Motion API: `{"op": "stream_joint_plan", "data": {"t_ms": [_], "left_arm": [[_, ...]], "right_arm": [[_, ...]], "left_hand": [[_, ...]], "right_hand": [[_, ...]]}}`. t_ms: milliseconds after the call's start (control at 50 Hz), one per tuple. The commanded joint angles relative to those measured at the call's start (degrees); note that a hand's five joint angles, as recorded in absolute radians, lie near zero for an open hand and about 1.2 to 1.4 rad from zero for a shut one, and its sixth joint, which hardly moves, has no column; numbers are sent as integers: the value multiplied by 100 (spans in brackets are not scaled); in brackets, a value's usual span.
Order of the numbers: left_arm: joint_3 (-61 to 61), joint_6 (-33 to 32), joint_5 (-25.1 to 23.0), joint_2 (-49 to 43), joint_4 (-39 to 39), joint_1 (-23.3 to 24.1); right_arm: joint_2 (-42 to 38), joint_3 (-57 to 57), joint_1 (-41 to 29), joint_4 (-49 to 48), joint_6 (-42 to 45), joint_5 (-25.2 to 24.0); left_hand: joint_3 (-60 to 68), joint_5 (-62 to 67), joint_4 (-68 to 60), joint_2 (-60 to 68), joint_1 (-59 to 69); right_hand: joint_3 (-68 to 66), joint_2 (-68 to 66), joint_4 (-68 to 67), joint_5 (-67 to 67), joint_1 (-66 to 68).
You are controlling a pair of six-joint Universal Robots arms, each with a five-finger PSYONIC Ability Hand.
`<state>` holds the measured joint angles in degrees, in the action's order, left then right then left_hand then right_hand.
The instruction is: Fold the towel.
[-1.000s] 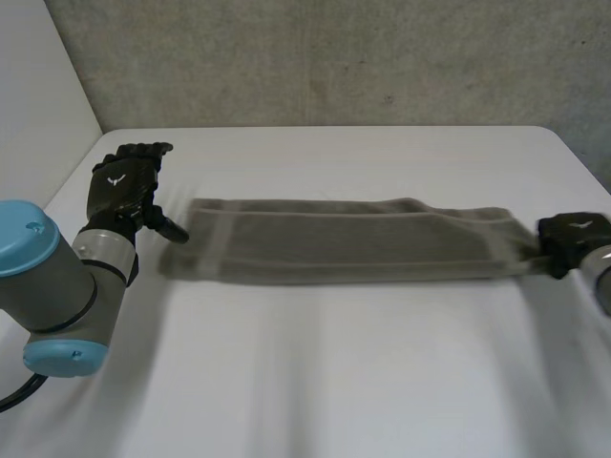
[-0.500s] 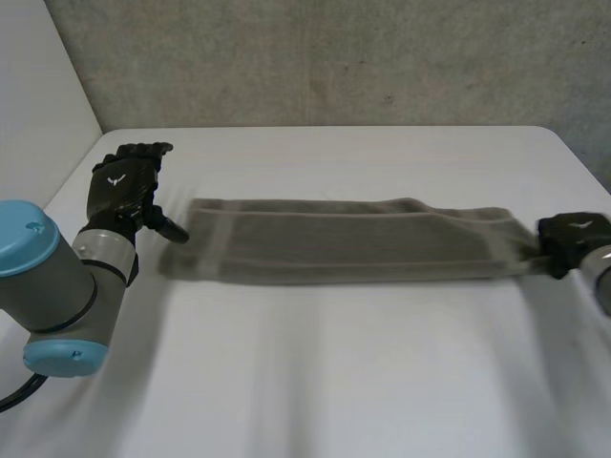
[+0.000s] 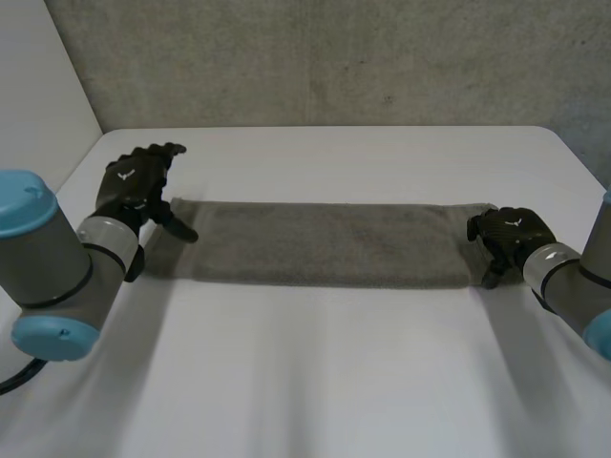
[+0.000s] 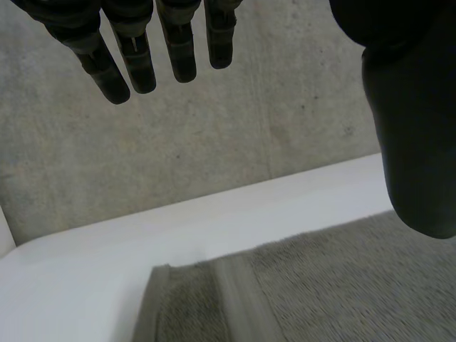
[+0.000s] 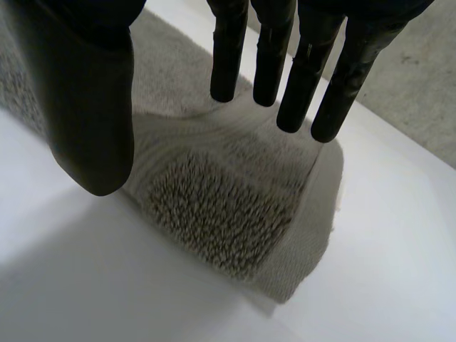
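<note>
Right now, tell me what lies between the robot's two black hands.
The long grey towel, flat on the white table, spans from left hand to right hand, in the head view.

The long grey-brown terry towel (image 3: 325, 243) is soft looped cloth, shaggy and rough right under the right hand (image 3: 511, 234) fingertips, with a flatter woven band near the left hand (image 3: 134, 186). Both hands look like matt black plastic. The white tabletop (image 3: 334, 382) is smooth with a slight sheen. The grey concrete wall (image 3: 334, 57) is rough and blotchy.
</note>
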<state>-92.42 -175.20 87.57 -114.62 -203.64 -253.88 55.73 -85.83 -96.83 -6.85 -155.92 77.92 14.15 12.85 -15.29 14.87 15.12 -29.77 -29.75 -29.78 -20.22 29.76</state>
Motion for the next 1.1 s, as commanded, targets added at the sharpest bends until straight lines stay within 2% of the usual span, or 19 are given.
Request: {"op": "stream_joint_plan", "data": {"t_ms": [20,100,120,140,160,180,420,540,580,620,720,820,860,940,960,980,1000,1020,1100], "left_arm": [[-100,-23,128,-60,-36,58],[-109,-23,181,-69,-36,49],[-118,-23,199,-78,-36,40],[-118,-32,208,-78,-36,23],[-118,-32,208,-78,-36,22],[-135,-32,234,-69,-36,5],[-215,-146,287,309,-9,93],[119,-656,234,616,43,471],[460,-1014,234,555,157,724],[662,-1181,243,485,271,847],[1208,-1394,243,230,605,1225],[1271,-1429,225,256,615,1305],[1280,-1429,225,274,606,1314],[1280,-1412,208,317,606,1271],[1271,-1412,208,335,606,1262],[1271,-1412,208,335,606,1262],[1262,-1412,208,344,606,1253],[1262,-1412,208,344,606,1253],[1244,-1403,216,344,606,1192]], "right_arm": [[-229,137,164,-62,114,4],[-335,172,235,-53,184,4],[-344,198,270,-53,202,39],[-344,199,270,-53,202,39],[-352,216,331,-53,202,92],[-352,208,401,-53,202,101],[447,199,1307,79,571,250],[579,628,1510,219,1965,259],[597,770,1307,263,2224,242],[597,1172,459,299,2259,215],[580,1674,-588,290,2171,189],[447,1886,-1400,263,2197,171],[-121,2166,-2363,237,2188,31],[-537,2282,-2938,246,2171,-57],[-694,2299,-3138,246,2171,-66],[-695,2299,-3140,246,2171,-66],[-808,2308,-3253,237,2145,-40],[-879,2317,-3350,237,2110,21],[-897,2308,-3369,237,1863,92]], "left_hand": [[-343,-1212,457,-415,-440],[-360,-1229,474,-432,-457],[-360,-1229,474,-432,-457],[-360,-1229,474,-432,-457],[-360,-1229,474,-432,-457],[-360,-1229,474,-432,-457],[-360,-1229,474,-432,-457],[-360,-1229,474,-432,-457],[-344,-1213,457,-415,-441],[-344,-1213,457,-415,-441],[-344,-1213,457,-415,-441],[-344,-1213,457,-415,-441],[-344,-1213,457,-415,-441],[-360,-1229,474,-432,-457],[-360,-1229,474,-432,-457],[-360,-1229,474,-432,-457],[-360,-1229,474,-432,-457],[-360,-1229,474,-432,-457],[-360,-1229,474,-432,-457]], "right_hand": [[-637,-639,-636,-592,639],[-1446,-1448,-1445,-1401,1448],[-2661,-2664,-2660,-2616,2663],[-2674,-2676,-2673,-2629,2675],[-4572,-4574,-4571,-4527,4574],[-5018,-5021,-5017,-4973,5020],[-5023,-5025,-5022,-4978,5024],[-5023,-5025,-5022,-4978,5024],[-5023,-5025,-5022,-4978,5024],[-5023,-5025,-5022,-4978,5024],[-5023,-5025,-5022,-4978,5024],[-5023,-5025,-5022,-4978,5024],[-5023,-5025,-5022,-4978,5024],[-5023,-5025,-5022,-4978,5024],[-3680,-3682,-3679,-3635,3681],[-3666,-3668,-3665,-3621,3668],[-1751,-1753,-1750,-1706,1753],[-799,-801,-798,-754,801],[253,251,254,298,-251]]}}
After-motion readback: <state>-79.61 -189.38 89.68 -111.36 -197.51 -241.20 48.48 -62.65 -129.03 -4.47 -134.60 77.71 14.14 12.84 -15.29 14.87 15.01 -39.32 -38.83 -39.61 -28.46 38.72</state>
